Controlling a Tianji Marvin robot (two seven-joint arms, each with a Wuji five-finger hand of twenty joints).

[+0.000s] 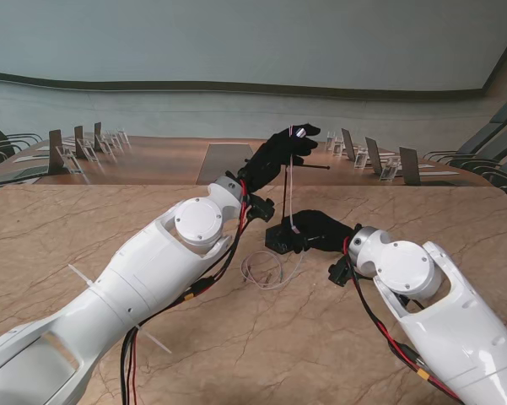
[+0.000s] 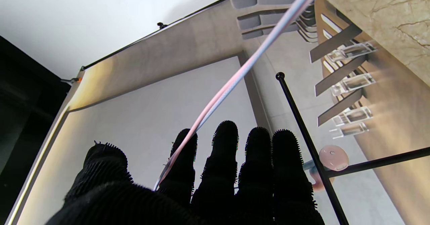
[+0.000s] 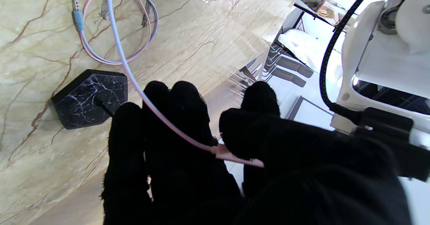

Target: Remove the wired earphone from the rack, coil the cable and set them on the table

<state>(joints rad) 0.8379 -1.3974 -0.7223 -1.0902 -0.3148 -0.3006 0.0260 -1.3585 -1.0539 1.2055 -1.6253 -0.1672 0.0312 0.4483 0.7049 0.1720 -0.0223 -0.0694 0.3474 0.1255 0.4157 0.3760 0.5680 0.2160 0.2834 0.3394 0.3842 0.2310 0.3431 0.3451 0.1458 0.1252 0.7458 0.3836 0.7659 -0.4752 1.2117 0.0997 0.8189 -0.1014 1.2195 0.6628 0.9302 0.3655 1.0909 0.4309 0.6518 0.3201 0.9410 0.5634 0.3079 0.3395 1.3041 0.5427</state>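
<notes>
1. Left hand (image 1: 285, 148): raised in the upper centre of the stand view, at the top of the rack (image 1: 284, 202). Its fingers (image 2: 183, 157) lie side by side and nearly straight, with the cable (image 1: 290, 190) running across the index finger toward the thumb. Whether thumb and finger actually nip the cable cannot be told.
2. Right hand (image 1: 319, 231): low at centre frame, just beside the rack base (image 3: 90, 97). Thumb and fingers pinch the cable at a small pink junction piece.
3. Cable: runs taut and near vertical between the two hands, alongside the rack post.
4. Lower cable: a loose loop lies on the marble table (image 1: 261, 346) at centre frame, touching the surface close to the base; the plug (image 3: 77, 11) rests at the loop's edge.
5. Earbud (image 2: 333, 157): one pink bud sits against the rack's crossbar, beside the left fingertips.
6. Rack: upright, black marbled base flat on the table.
</notes>
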